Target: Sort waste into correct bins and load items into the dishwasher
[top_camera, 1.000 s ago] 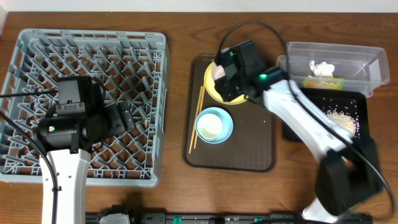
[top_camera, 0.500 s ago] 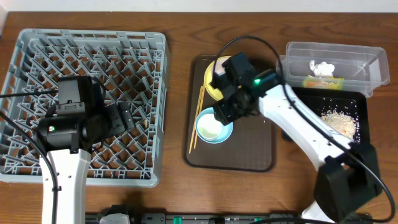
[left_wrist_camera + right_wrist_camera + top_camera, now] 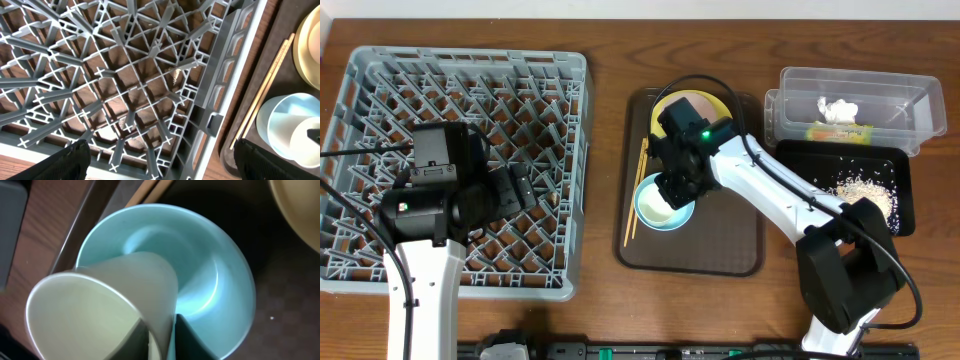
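A light blue bowl (image 3: 682,212) (image 3: 215,270) sits on the dark brown serving tray (image 3: 720,245) with a small white cup (image 3: 658,207) (image 3: 100,295) leaning inside it. My right gripper (image 3: 674,188) (image 3: 162,342) is shut on the cup's wall, one finger inside the cup and one outside. The yellow plate (image 3: 710,105) lies behind the bowl, and the wooden chopsticks (image 3: 637,190) (image 3: 265,90) lie along the tray's left side. Over the grey dish rack (image 3: 460,90) (image 3: 125,75), my left gripper (image 3: 517,188) (image 3: 161,162) hangs open and holds nothing.
A clear tub (image 3: 900,95) at the back right holds a crumpled napkin (image 3: 837,108) and a green-and-orange wrapper (image 3: 840,131). In front of it a black tray (image 3: 820,165) holds rice scraps (image 3: 867,190). Bare wooden table (image 3: 605,60) separates the rack from the serving tray.
My right gripper has moved from above the yellow plate toward the front, down into the blue bowl, and has closed on the white cup's wall. The left arm has not moved.
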{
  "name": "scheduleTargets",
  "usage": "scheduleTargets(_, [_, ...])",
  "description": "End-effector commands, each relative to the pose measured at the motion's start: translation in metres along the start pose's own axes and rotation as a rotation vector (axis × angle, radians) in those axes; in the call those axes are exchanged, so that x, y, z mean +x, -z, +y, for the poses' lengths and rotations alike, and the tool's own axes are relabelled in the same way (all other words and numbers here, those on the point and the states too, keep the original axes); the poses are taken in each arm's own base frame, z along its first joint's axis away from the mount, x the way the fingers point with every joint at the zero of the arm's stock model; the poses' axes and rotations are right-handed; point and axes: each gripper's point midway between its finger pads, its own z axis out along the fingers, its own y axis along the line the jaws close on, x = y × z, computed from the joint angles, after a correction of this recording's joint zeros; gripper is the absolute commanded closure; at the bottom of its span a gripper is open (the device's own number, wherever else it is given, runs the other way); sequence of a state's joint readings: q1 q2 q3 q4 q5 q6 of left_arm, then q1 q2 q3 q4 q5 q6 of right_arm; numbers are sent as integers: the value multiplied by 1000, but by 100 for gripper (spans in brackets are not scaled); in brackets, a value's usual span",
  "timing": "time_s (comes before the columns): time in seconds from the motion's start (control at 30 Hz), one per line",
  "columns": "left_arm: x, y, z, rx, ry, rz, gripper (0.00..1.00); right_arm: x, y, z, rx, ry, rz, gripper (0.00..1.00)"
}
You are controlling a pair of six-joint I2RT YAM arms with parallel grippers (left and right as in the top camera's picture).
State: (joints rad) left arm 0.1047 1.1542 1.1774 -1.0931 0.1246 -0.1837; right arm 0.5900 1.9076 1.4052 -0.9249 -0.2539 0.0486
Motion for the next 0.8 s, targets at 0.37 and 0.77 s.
scheduleTargets(0.37, [-5, 5, -5, 27, 12, -15, 7, -29, 69, -35, -12, -103, -191, 99])
scheduleTargets(0.77, [-15, 21, -110, 662, -30, 61, 7, -57, 137, 1, -535, -83, -398, 99])
